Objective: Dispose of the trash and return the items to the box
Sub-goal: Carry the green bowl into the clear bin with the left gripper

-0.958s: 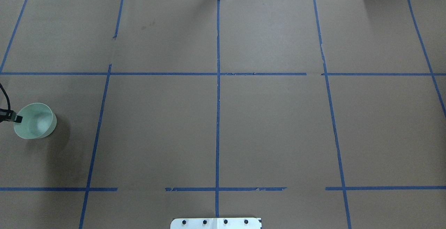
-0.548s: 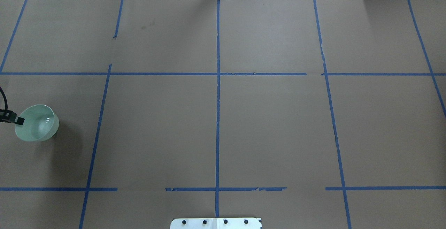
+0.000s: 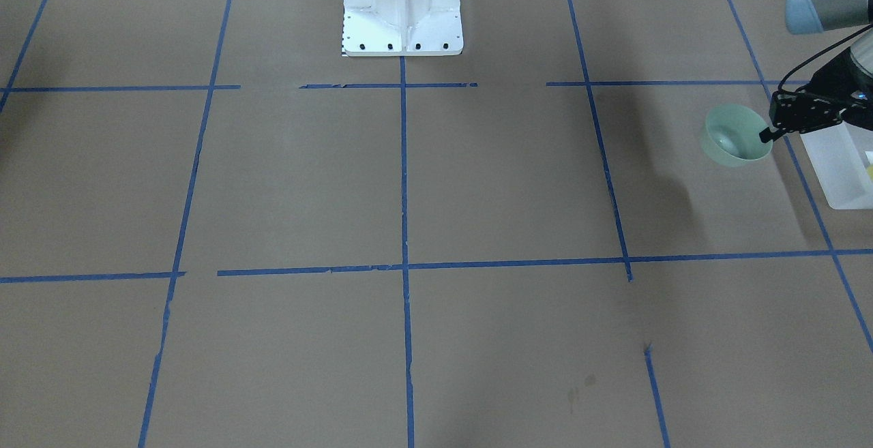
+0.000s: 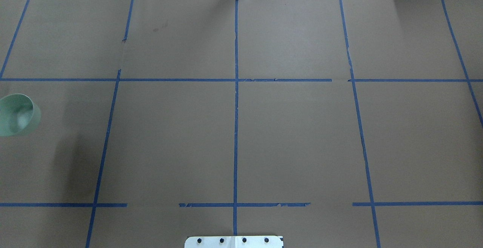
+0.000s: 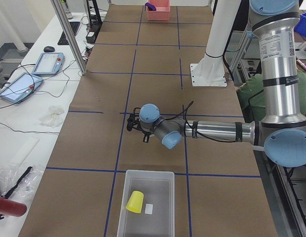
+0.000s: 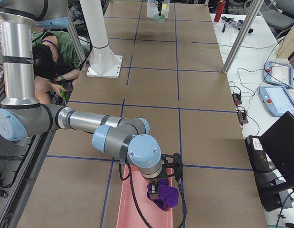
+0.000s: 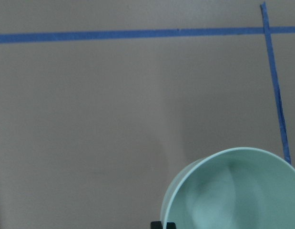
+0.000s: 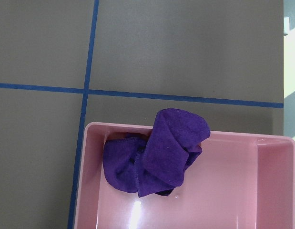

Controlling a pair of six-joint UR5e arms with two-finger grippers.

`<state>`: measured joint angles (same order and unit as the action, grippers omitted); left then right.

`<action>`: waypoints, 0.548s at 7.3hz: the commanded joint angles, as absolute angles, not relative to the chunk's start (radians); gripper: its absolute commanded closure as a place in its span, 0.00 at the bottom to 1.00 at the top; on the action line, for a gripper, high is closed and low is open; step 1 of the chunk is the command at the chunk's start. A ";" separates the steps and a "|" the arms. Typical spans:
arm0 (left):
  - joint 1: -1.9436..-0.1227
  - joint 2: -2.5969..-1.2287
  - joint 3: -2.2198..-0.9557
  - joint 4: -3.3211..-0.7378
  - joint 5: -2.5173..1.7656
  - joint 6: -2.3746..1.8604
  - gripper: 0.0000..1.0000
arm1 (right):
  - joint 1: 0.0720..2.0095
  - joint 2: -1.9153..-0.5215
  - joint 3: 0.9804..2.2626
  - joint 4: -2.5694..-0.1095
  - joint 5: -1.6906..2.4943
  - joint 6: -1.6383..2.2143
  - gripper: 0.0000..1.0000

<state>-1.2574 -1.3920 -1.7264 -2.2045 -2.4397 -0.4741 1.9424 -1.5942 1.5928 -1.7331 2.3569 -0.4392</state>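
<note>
**Green bowl hanging off the left gripper, right beside the frosted bin**

Starting at the robot's left end, the frosted white bin (image 5: 149, 172) is sitting on the last square of the table. The yellow cup (image 5: 135, 201) is lying on its side inside it, just beside a small white label (image 5: 149, 209). Next to the bin, but outside it, the left gripper (image 3: 765, 137) is pinching the rim of the pale-green bowl (image 3: 733, 136). One black finger (image 7: 163, 224) is poking in at the bowl's edge in the wrist view. The bowl is hanging tilted, up off the paper, and throwing its shadow off to one side.

Moving across, brown paper (image 4: 294, 138) is covering the whole tabletop. Blue tape (image 4: 236, 127) is splitting it into big squares, with gaps and ragged bits in a few lines. The robot's white base plate (image 3: 402, 18) is sitting at the middle of its edge.

At the right end, a crumpled purple cloth (image 8: 157, 152) is lying in a pink tray (image 6: 137, 209). The right gripper (image 6: 158, 186) is hanging just over it, and honestly I can't tell how its jaws are standing.

Around the room, teach pendants (image 6: 279, 99) and cables are lying on a white bench. Someone in a green shirt (image 6: 49, 52) is crouching behind the robot.
</note>
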 commanded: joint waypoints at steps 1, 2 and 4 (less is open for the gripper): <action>-1.465 -1.394 -1.724 -2.036 -2.435 -0.182 1.00 | 1.936 -1.600 1.620 -1.730 2.358 -0.401 0.00; -1.577 -1.396 -1.685 -1.940 -2.424 -0.022 1.00 | 1.927 -1.604 1.629 -1.730 2.359 -0.399 0.00; -1.719 -1.426 -1.550 -1.888 -2.327 0.180 1.00 | 1.908 -1.611 1.650 -1.726 2.370 -0.397 0.00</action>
<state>-1.6313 -1.4103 -1.6283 -1.9215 -2.3797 0.0639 1.9177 -1.6073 1.6375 -1.7273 2.3622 -0.3996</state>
